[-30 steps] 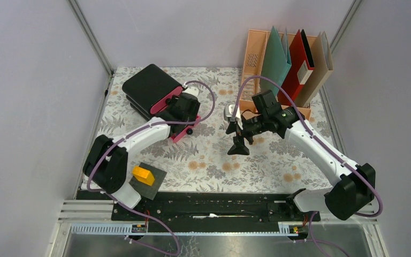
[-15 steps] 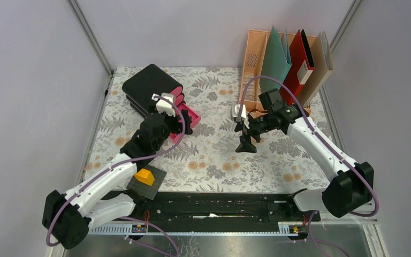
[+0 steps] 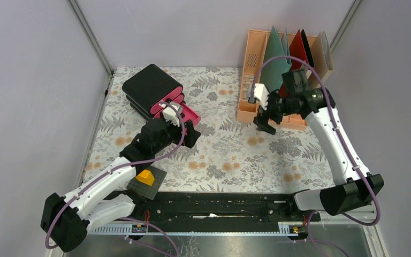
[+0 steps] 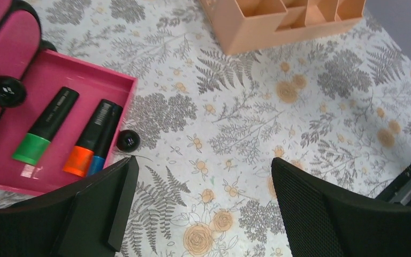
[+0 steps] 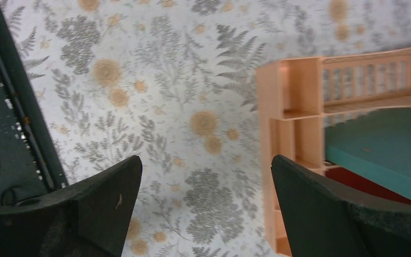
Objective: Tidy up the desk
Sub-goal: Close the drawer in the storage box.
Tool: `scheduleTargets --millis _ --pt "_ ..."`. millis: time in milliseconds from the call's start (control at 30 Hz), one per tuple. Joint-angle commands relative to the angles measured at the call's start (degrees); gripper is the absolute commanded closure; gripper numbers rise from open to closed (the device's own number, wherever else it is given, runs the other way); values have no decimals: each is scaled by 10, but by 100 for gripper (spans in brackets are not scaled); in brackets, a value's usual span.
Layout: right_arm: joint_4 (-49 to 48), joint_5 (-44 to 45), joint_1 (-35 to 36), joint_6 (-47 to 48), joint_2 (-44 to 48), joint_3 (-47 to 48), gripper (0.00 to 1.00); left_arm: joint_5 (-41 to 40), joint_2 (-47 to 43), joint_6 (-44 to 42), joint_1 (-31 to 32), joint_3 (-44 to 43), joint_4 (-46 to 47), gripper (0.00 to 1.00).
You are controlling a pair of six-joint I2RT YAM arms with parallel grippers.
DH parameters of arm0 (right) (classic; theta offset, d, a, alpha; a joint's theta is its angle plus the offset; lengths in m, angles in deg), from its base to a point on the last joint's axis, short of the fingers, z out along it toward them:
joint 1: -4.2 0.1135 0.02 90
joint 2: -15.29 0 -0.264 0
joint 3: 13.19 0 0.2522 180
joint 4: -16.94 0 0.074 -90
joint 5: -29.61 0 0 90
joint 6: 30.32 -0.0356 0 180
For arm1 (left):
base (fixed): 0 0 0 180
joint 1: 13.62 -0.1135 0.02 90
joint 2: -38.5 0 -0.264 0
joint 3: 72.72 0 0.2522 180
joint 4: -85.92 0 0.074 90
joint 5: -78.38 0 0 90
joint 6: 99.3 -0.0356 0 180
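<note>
- At the near edge, on the left, a yellow block (image 3: 144,175) is seen lying on a dark pad (image 3: 151,187). It is touched by neither arm and is judged to be among the things left to put away.
- The desk (image 3: 235,155) fills the middle of the overhead view, from the arms' bases to the back wall, and its fern-and-flower cloth lies under both grippers.
- The left gripper (image 4: 203,176) is held above the cloth with its fingers (image 4: 85,209) spread wide. Nothing is pinched between them.
- Just beyond it a pink drawer (image 4: 85,69) stands pulled out. Three markers are laid side by side inside: a green marker (image 4: 44,127), an orange marker (image 4: 90,139) and a blue marker (image 4: 103,144).
- A small black round piece (image 4: 128,140) sits just beside the drawer's front wall (probably its knob, though the view does not settle that).
- The stowing of the pens is judged done, while the shutting of the drawer into the black drawer box (image 3: 149,85) is not yet done.
- Further back on the right, the right gripper (image 5: 206,182) is held spread and empty over the cloth, just in front of the peach file rack (image 3: 251,59).
- A teal folder (image 3: 275,53), a red folder (image 3: 299,45) and a beige folder (image 3: 326,53) are stood upright in the rack, so the filing is judged finished.
- Overall the task is judged well advanced: the drawer and the block remain.
</note>
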Motion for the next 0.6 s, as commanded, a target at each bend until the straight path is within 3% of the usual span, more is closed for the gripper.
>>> scheduleTargets --millis 0,167,233,333,367,500,567 --pt "67 38 -24 -7 -12 99 2 35 32 8 0 -23 2 1" --pt "87 -88 -122 -11 -36 140 3 68 117 31 5 -44 -5 1" --pt "85 -125 -142 -9 -39 133 3 48 147 32 11 -49 -7 5" --pt "73 -162 -153 -6 -35 108 4 -17 204 29 17 -72 -39 29" --pt "65 -169 -154 -7 -31 98 4 -43 225 25 19 -83 -55 47" --pt "20 -208 -154 -10 -7 37 3 -83 301 4 22 -110 -68 88" --pt "4 -236 -154 -6 0 4 3 -102 338 -6 22 -121 -66 100"
